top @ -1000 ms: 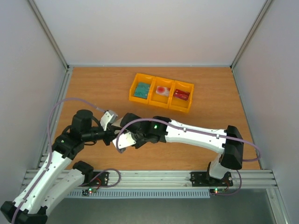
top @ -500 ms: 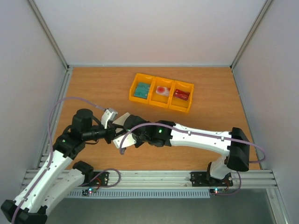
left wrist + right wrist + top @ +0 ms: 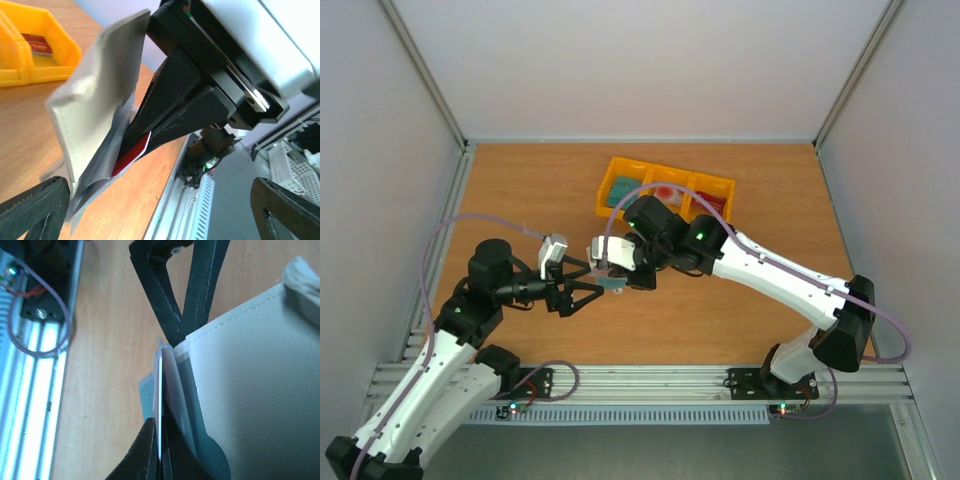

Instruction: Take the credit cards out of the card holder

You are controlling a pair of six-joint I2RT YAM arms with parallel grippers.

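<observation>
Card holder (image 3: 97, 95) aloft at centre-left of the overhead view, between the wide-spread fingers of the left gripper (image 3: 159, 184), its inner sleeve edge pinched in the closed right gripper (image 3: 160, 440); red card in its pocket. Advised: clamp left on the cream flap, then draw the card straight along the pocket. Beyond, at upper centre, yellow tray (image 3: 15, 75): dark red card (image 3: 39, 44) in one end compartment, others partly masked by right arm (image 3: 760, 270).

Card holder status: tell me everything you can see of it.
The card holder is cream, stitched and leather-like outside, with translucent grey sleeves inside. It hangs lifted, open and tilted, the right pincer shut on its inner sleeve edge. A dark red card sits inside. The open left pincer is by its lower corner.
</observation>
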